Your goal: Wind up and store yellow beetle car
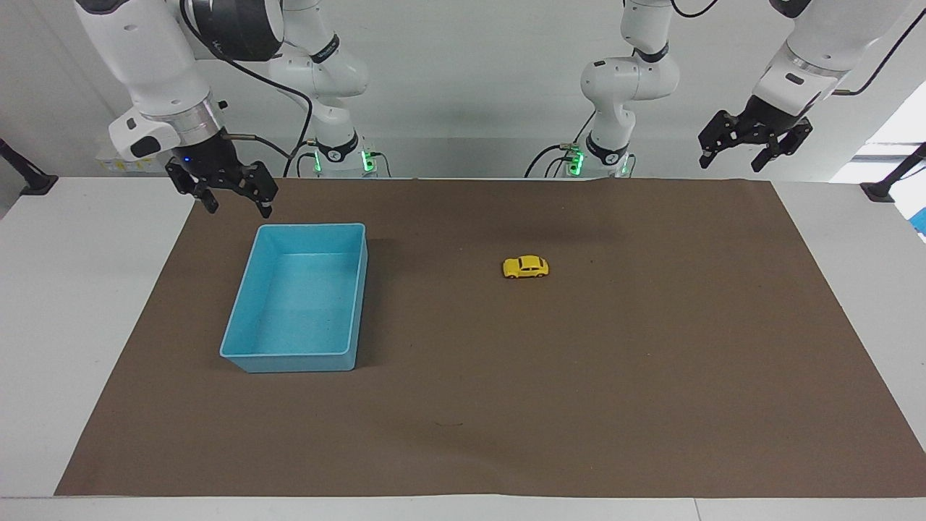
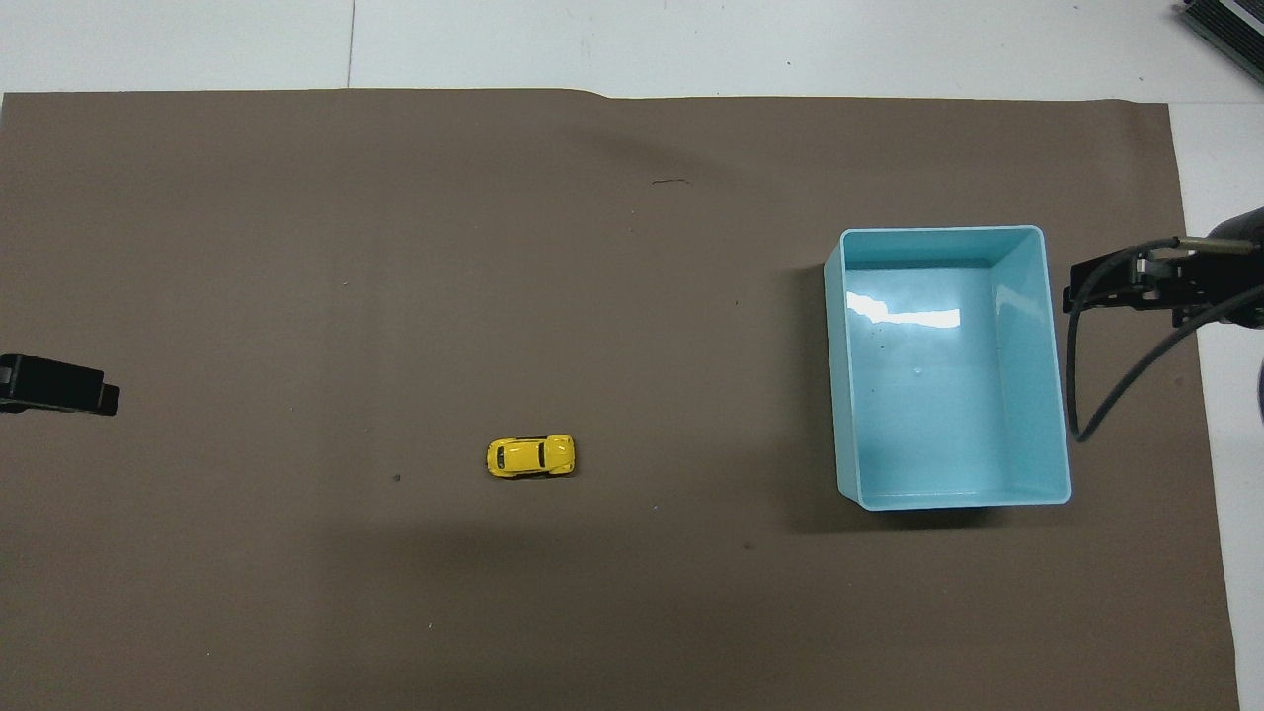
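The yellow beetle car [image 1: 526,267] stands on its wheels on the brown mat, near the middle and toward the left arm's end; it also shows in the overhead view [image 2: 530,456]. The blue bin [image 1: 289,362] stands upright with nothing in it toward the right arm's end, also in the overhead view [image 2: 839,395]. My right gripper [image 1: 237,208] is open, holds nothing, and hangs over the mat's edge beside the bin; part of it shows in the overhead view [image 2: 1131,284]. My left gripper [image 1: 731,162] is open, holds nothing, and is raised over the mat's end, well apart from the car.
The brown mat [image 1: 506,420] covers most of the white table [image 1: 87,289]. A dark cable [image 2: 1116,375] hangs from the right arm beside the bin. A black tip of the left gripper [image 2: 59,385] shows at the overhead view's edge.
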